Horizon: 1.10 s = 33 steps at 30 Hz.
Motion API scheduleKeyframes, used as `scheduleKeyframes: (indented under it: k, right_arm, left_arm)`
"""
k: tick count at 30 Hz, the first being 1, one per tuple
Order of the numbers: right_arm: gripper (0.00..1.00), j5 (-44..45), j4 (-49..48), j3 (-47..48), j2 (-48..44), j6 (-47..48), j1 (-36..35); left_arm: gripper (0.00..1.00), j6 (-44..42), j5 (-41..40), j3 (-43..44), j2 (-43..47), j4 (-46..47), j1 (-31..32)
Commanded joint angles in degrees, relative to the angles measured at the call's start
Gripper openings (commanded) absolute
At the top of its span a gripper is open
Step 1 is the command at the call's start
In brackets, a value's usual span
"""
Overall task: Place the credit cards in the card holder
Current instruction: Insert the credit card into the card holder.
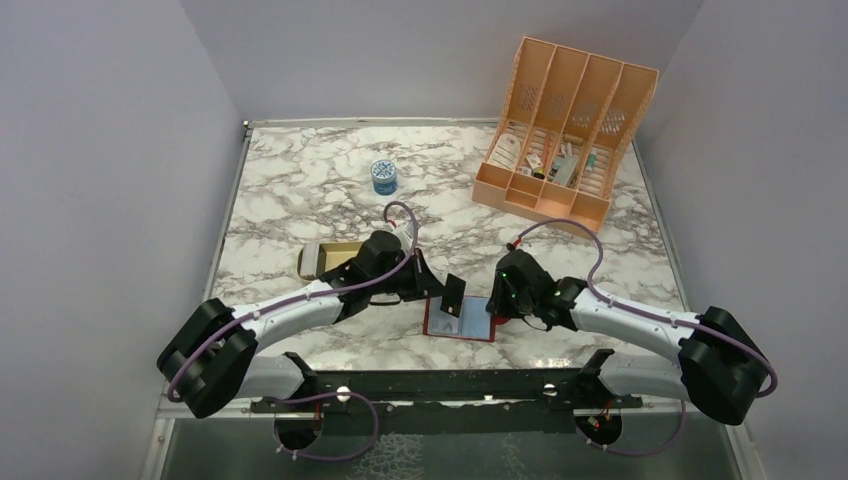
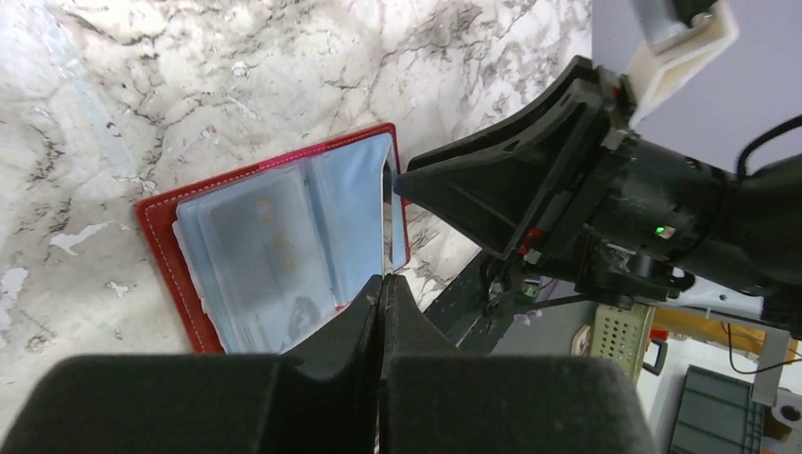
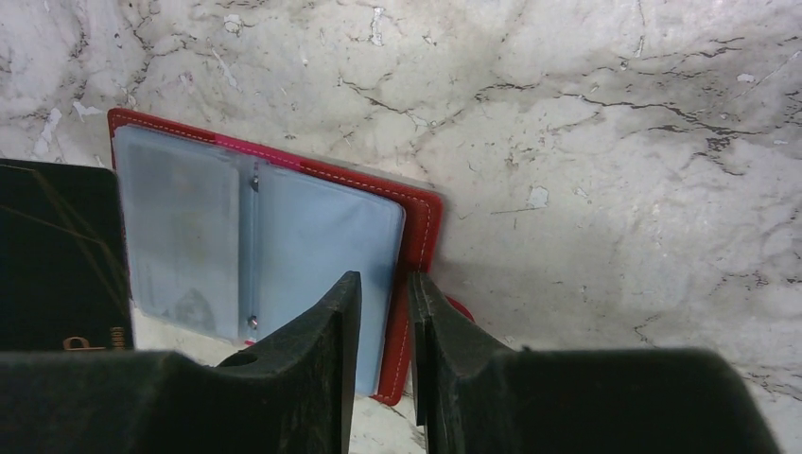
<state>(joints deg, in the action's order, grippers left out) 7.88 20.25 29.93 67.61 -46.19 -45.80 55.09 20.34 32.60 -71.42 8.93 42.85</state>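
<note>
The bench (image 1: 300,190) is white marble with grey veining. At its near middle the dark red card holder (image 1: 462,320) lies open, pale blue pockets facing up. A shallow tan tray (image 1: 330,262) sits to its left. Farther back stands a small blue-and-white round container (image 1: 384,177), and at the far right a peach slotted organizer (image 1: 560,130).
</note>
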Motion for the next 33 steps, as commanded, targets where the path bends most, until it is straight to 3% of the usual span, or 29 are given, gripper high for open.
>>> scheduleKeyframes:
  k: [1,33]
  right_arm:
    - [0.25,2.1,-0.27,-0.1,0.22,-0.1,-0.3]
    - [0.24,1.51,-1.27,-2.13,-2.31,-0.95,-0.3]
  left_arm:
    - [0.0,1.17,-2.57,-0.83,-2.87,4.87,2.27]
    - [0.0,2.79,-7.29,-2.81,-9.29,5.62,6.92]
